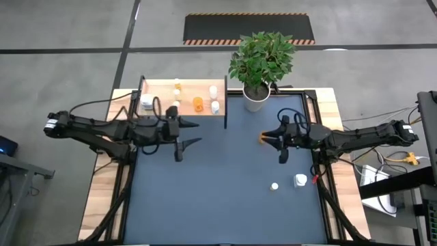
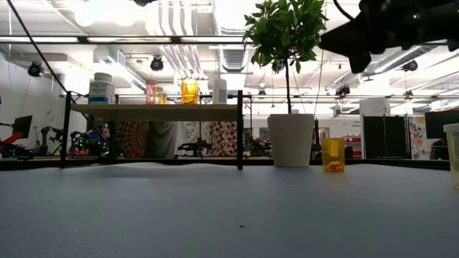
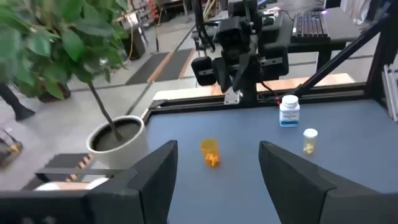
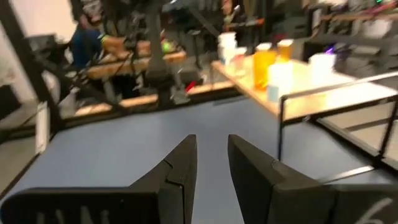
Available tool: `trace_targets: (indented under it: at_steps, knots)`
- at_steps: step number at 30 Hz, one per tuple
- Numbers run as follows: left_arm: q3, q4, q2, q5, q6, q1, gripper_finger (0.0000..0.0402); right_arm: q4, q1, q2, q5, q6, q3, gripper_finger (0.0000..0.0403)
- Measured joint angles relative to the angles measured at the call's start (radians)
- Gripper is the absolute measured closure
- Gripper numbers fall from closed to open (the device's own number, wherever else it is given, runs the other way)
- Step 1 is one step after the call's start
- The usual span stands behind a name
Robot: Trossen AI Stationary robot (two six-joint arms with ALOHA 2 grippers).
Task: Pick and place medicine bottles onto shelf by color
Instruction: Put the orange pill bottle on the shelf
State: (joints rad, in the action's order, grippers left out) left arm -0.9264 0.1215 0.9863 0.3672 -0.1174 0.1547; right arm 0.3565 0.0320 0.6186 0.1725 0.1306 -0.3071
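Observation:
An orange bottle [image 1: 262, 139] stands upright on the blue table, also seen in the low view [image 2: 332, 155] and in the left wrist view [image 3: 210, 152]. My right gripper [image 1: 272, 140] hangs above it [image 2: 373, 36], narrowly open and holding nothing [image 4: 212, 140]. My left gripper [image 1: 191, 134] is half open [image 3: 217, 152] by the shelf's near edge and faces the orange bottle. The shelf [image 1: 160, 89] at the far left carries several white, pale and orange bottles [image 2: 189, 91]. A white bottle [image 1: 300, 180] and a small pale one [image 1: 274, 185] stand on the table's near right.
A leafy plant in a white pot [image 1: 256, 97] [image 2: 291, 140] stands at the far edge, right of the shelf. The shelf's black frame legs [image 2: 239, 129] rise from the table. Bare blue tabletop [image 1: 218, 191] fills the middle and the near side.

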Motion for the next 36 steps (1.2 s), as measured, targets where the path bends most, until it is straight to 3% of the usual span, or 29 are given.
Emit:
trace_targets:
  at_steps: [10, 17, 24, 31, 36]
  knots:
    - [0.084, -0.019, -0.137, 0.006, -0.153, -0.003, 0.0193, -0.039, 0.0, 0.051, 0.248, -0.079, -0.121, 0.0321]
    - [0.118, -0.037, -0.197, 0.012, -0.228, -0.004, 0.0193, -0.299, -0.002, 0.174, 0.352, -0.04, -0.308, 0.0321]
    - [0.138, -0.035, -0.267, 0.016, -0.232, -0.004, 0.0193, -0.694, -0.013, 0.312, 0.349, 0.107, -0.506, 0.0321]
    - [0.148, -0.024, -0.302, 0.016, -0.232, -0.004, 0.0193, -1.107, -0.013, 0.457, 0.19, -0.031, -0.637, 0.0321]
    - [0.148, -0.023, -0.299, 0.016, -0.232, -0.004, 0.0193, -1.176, -0.013, 0.547, 0.167, -0.078, -0.647, 0.0321]
